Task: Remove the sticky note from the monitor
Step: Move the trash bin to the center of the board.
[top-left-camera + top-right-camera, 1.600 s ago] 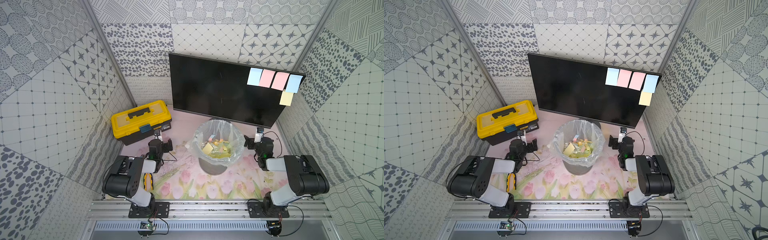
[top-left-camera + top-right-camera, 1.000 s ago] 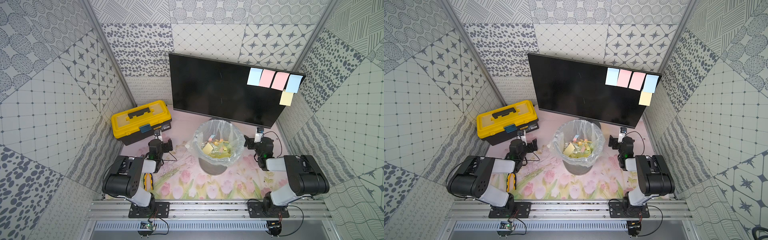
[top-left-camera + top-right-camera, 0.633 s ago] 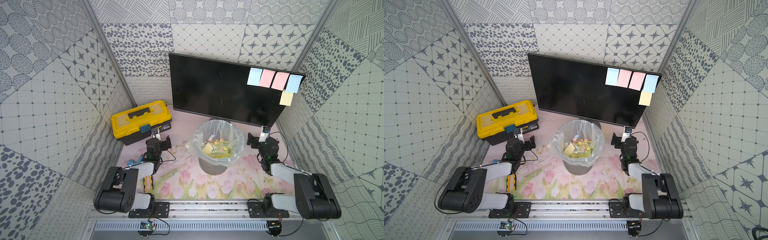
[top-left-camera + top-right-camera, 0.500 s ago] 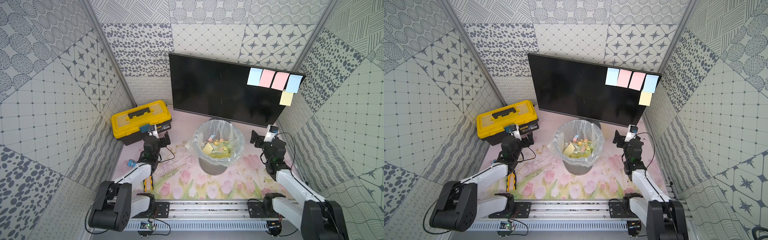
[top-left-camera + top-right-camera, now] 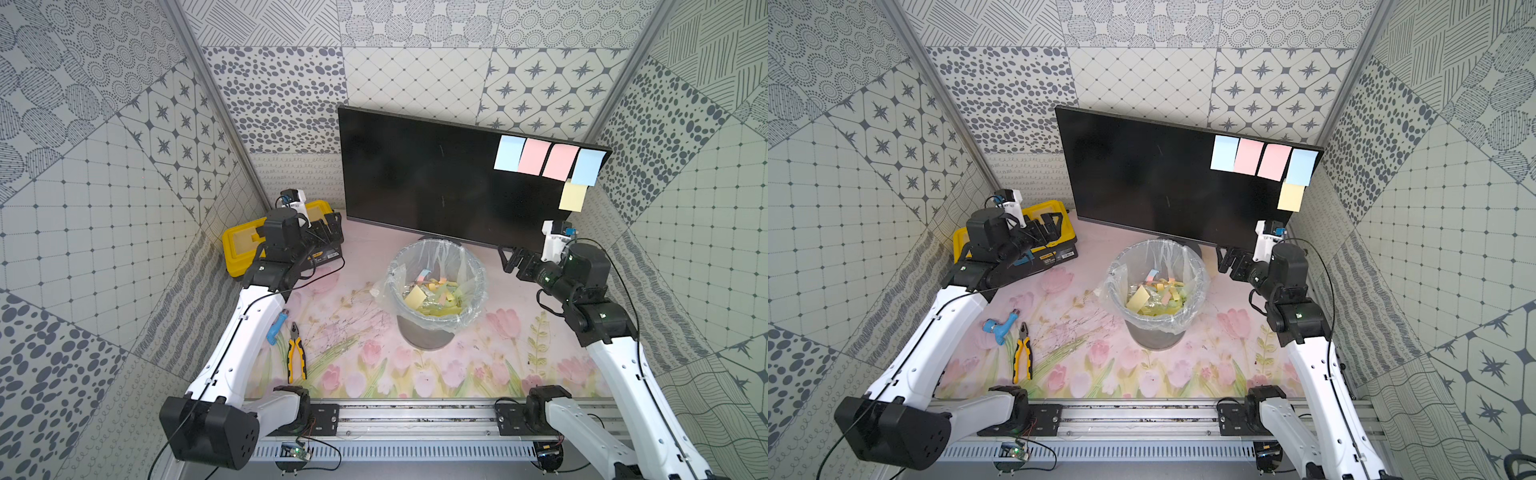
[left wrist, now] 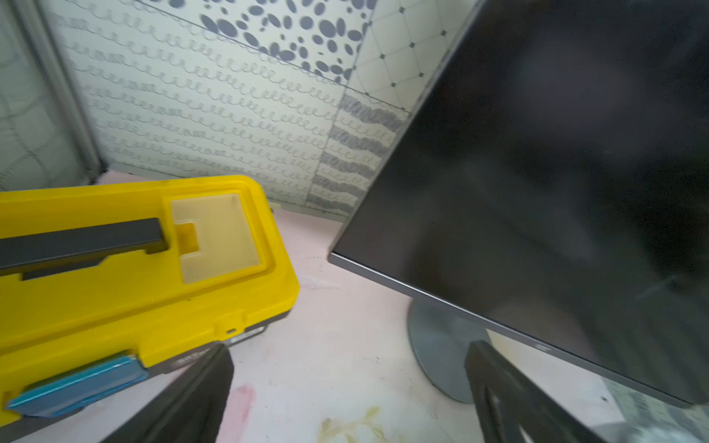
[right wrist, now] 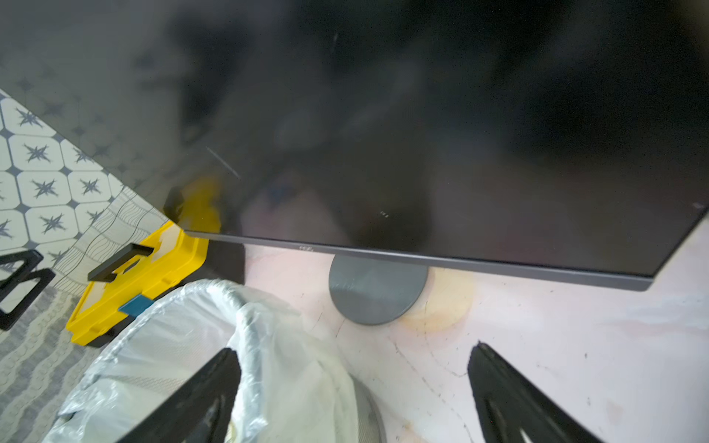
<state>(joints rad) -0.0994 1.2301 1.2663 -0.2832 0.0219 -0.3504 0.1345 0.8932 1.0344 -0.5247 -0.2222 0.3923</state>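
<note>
The black monitor (image 5: pixel 432 183) (image 5: pixel 1150 178) stands at the back on a round grey base (image 7: pixel 378 291). Several sticky notes run along its upper right corner: a blue note (image 5: pixel 509 153), two pink ones (image 5: pixel 534 156) and a second blue one (image 5: pixel 588 166), with a yellow sticky note (image 5: pixel 573 196) (image 5: pixel 1291 197) below. My left gripper (image 5: pixel 328 226) (image 6: pixel 347 347) hovers open and empty over the toolbox by the monitor's lower left corner. My right gripper (image 5: pixel 513 259) (image 7: pixel 353 349) hangs open and empty below the monitor's lower right, well under the notes.
A yellow toolbox (image 5: pixel 241 249) (image 6: pixel 115 268) sits at the back left. In front of the monitor stands a bin with a clear liner (image 5: pixel 434 286) (image 7: pixel 215 345), paper scraps inside. Yellow-handled pliers (image 5: pixel 297 353) and a blue tool (image 5: pixel 276 328) lie front left.
Both arms have unfolded from their low rest pose, rising and reaching back toward the monitor. Both grippers stayed open. The notes have not moved.
</note>
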